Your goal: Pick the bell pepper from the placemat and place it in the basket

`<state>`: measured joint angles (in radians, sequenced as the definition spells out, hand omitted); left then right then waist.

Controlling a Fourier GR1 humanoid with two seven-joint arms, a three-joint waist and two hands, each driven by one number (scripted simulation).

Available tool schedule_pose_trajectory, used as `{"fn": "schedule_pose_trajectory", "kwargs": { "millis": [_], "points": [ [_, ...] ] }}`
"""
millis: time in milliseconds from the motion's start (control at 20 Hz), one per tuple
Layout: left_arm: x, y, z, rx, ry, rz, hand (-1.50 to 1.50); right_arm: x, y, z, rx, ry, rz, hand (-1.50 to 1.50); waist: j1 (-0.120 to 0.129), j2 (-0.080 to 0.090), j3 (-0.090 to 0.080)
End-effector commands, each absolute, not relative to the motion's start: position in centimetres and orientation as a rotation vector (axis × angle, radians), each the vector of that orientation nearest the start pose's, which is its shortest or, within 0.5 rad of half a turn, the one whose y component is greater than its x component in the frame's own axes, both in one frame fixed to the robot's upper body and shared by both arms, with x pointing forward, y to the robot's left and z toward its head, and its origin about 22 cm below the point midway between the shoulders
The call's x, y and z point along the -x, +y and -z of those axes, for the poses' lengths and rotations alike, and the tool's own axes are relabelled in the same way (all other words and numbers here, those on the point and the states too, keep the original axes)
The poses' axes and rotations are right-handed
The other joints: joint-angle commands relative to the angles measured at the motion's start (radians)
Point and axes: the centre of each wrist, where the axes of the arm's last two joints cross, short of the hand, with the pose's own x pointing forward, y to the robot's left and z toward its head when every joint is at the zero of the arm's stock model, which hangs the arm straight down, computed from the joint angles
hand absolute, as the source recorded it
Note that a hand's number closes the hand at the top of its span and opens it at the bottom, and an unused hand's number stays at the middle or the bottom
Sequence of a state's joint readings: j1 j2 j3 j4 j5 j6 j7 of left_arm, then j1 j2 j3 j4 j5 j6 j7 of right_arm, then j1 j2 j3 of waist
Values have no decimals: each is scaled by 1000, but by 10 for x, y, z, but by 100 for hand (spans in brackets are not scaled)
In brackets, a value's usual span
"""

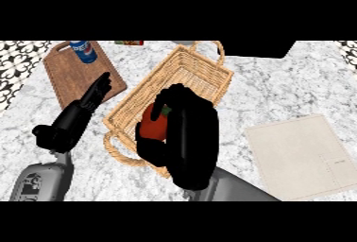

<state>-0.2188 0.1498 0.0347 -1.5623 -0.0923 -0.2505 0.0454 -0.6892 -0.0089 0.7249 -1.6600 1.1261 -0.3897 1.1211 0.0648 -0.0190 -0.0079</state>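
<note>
From here I see a good part of the bell pepper (155, 124); my right hand (185, 142) curls round it and hides the rest. That hand and forearm also cover the near end of the basket (188, 71). At the top edge, a blue Pepsi can (83, 50) and a red-and-green item (130, 42) are cut off, the latter too little to identify.

The blue can reads 'PEPSI'.

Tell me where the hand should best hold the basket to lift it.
Likely by the far handle, coming from above: it arches clear of the basket rim. The near handle lies partly under the right hand holding the pepper.
</note>
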Motion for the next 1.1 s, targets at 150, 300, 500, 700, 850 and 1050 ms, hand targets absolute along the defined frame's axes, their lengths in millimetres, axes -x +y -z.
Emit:
{"fn": "schedule_pose_trajectory", "kwargs": {
  "millis": [150,300,500,700,850,1050],
  "points": [
    [-289,247,-56,23,-1689,432,0,-267,9,-205,1006,-1665,-139,150,13,10,1],
    [-294,243,-59,14,-1682,449,0,-274,15,-222,1029,-1667,-78,150,7,12,3],
    [-295,249,-67,14,-1698,443,0,-300,15,-239,1102,-1628,-11,150,14,18,4],
    [-298,248,-62,6,-1689,431,0,-312,14,-237,1108,-1579,-11,150,0,20,5],
    [-295,257,-62,2,-1706,423,0,-318,14,-234,1097,-1547,-24,150,0,19,5],
    [-296,252,-60,0,-1688,426,0,-323,14,-202,1095,-1520,-43,150,-16,23,6]
  ]
}}
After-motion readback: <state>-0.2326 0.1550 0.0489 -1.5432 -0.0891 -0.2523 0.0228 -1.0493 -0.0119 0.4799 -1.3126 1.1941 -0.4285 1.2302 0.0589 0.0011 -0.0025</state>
